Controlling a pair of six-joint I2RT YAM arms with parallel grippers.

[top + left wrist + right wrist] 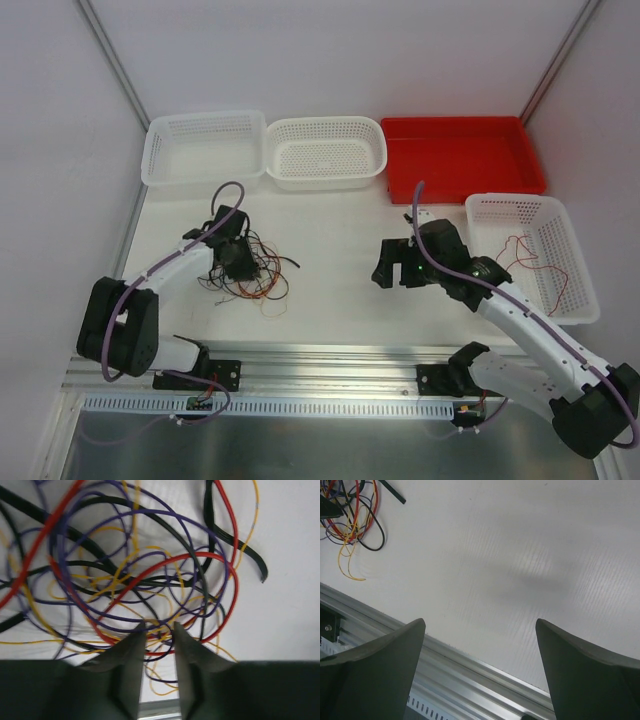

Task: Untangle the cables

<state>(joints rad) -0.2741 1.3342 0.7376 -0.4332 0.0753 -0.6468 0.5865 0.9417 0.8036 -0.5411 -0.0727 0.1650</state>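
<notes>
left gripper (159, 626), jaws near together, among cables (150, 582).

light: bright, even | shadows: faint, soft | wrist-view foreground: blurred

left tool (159, 626) low and angled downward, narrowly parted; right tool (480, 623) held higher, spread wide
</notes>
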